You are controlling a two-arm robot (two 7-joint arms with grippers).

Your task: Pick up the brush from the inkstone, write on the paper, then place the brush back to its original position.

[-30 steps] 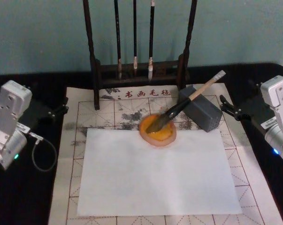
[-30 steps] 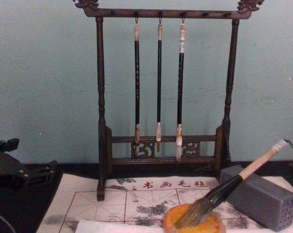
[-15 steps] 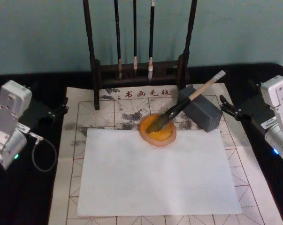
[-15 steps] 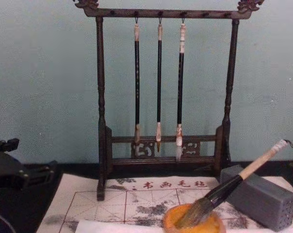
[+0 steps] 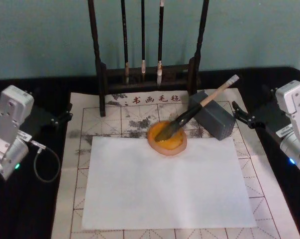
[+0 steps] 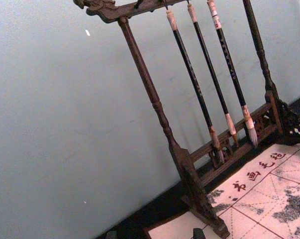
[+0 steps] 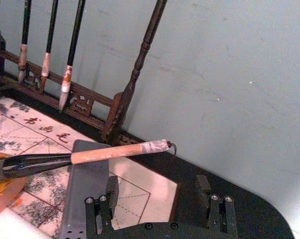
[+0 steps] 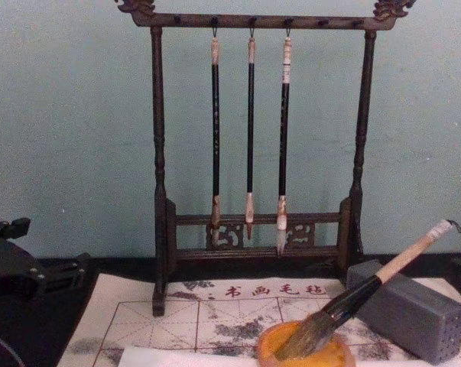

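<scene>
The brush (image 5: 199, 105) lies slanted, its grey-brown bristles resting in the round orange inkstone (image 5: 175, 145) and its tan handle propped on a grey block (image 5: 214, 122). A blank white paper (image 5: 164, 186) lies just in front of the inkstone on a gridded felt mat (image 5: 266, 199). My right gripper (image 5: 236, 112) hovers open to the right of the block, a short way from the brush's whitish end (image 7: 157, 146). In the right wrist view its fingers (image 7: 111, 191) stand wide apart below the handle (image 7: 110, 152). My left gripper (image 5: 67, 112) waits open at the mat's left edge.
A dark wooden rack (image 5: 101, 74) with three thin hanging brushes (image 8: 250, 138) stands behind the mat against the teal wall. A loose cable loop (image 5: 45, 164) lies by the left arm. Black tabletop borders the mat on both sides.
</scene>
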